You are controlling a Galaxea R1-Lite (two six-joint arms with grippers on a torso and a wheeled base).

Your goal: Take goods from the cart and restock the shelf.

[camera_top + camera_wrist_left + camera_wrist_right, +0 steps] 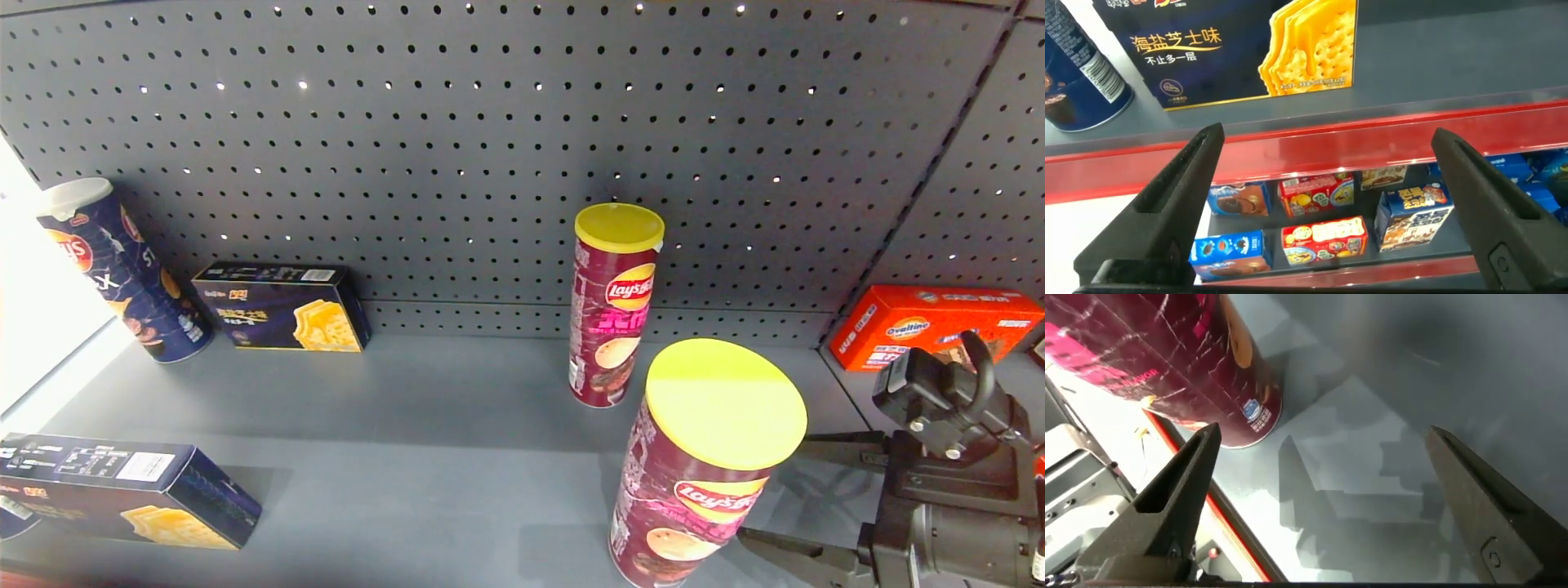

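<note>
- Altogether, two maroon chip cans with yellow lids stand upright on the shelf (441, 425): the rear can (614, 310) near the pegboard (490, 122), the front can (702, 498) nearer the edge.
- One navy chip can (122, 269) stands far left.
- Two dark cracker boxes: the back cracker box (282, 306) beside the navy chip can, the front cracker box (122, 490) at the left front.
- One orange box (931, 322) lies in the bay to the right.
- The right gripper (1323, 437), fingers apart and empty, sits just beside the front can's base.
- The left gripper (1327, 135), fingers apart and empty, hangs before the shelf's red lip (1094, 175), with small snack boxes (1323, 241) on a lower shelf beyond.
</note>
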